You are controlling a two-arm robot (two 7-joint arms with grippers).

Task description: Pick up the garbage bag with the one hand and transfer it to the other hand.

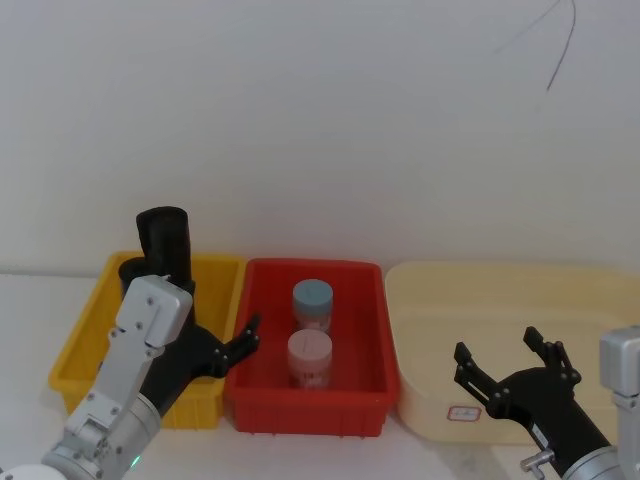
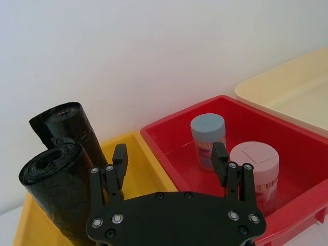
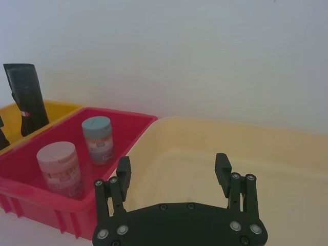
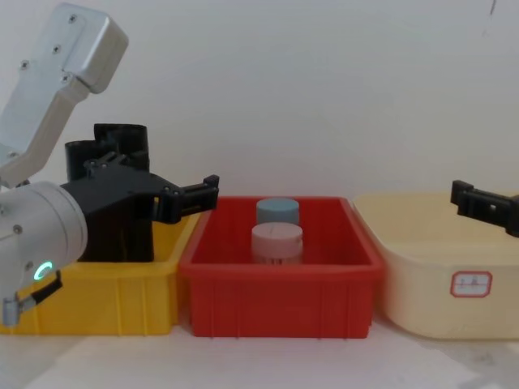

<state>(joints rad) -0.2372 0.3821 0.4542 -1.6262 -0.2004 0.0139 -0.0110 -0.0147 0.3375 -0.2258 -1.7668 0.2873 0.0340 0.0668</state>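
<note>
Zero steps done: garbage bag (image 2: 54, 189) upright in yellow bin (image 2: 137, 171), beside taller labelled roll (image 2: 69, 125). Left hand (image 2: 170, 156) released, empty, near bag. Right hand (image 1: 498, 346) released, empty, over cream tub (image 1: 580, 300). Pick-up and handover both left to do

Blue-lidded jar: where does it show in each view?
Head: blue-lidded jar centre, in the red bin, behind the pink-lidded jar.
Left wrist: jar in the bin, beyond the pink one.
Right wrist: jar, the same.
Chest: centre, lid rising behind the pink one.
Shared landmark: red bin.
</note>
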